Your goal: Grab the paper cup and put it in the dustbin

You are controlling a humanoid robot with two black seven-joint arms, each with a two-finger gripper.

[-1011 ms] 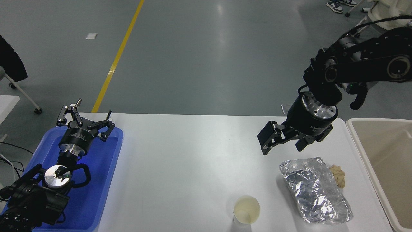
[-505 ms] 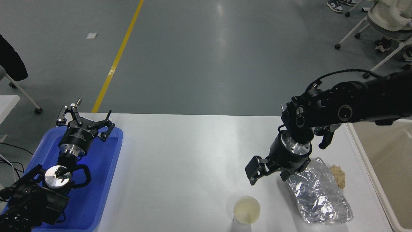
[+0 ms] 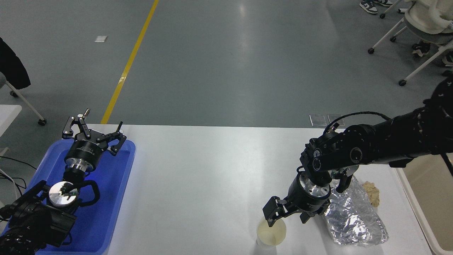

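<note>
The small white paper cup (image 3: 271, 233) stands upright near the table's front edge, its pale yellowish inside showing. My right gripper (image 3: 286, 216) is open and hangs just above the cup's far rim, one finger (image 3: 269, 213) over the rim's left part, the other toward the foil packet. The beige dustbin (image 3: 428, 198) is at the table's right edge, partly hidden behind my right arm. My left gripper (image 3: 92, 134) is open and parked over the blue tray at the lower left.
A wrinkly silver foil packet (image 3: 352, 217) lies right of the cup, close to my right gripper. A small tan paper wad (image 3: 372, 193) lies beside it. A blue tray (image 3: 106, 198) is at the left. Office chairs stand on the floor far right.
My right gripper has come down and toward the table's front left, from above the foil packet to just over the cup's rim. The cup and the left arm have not moved.
</note>
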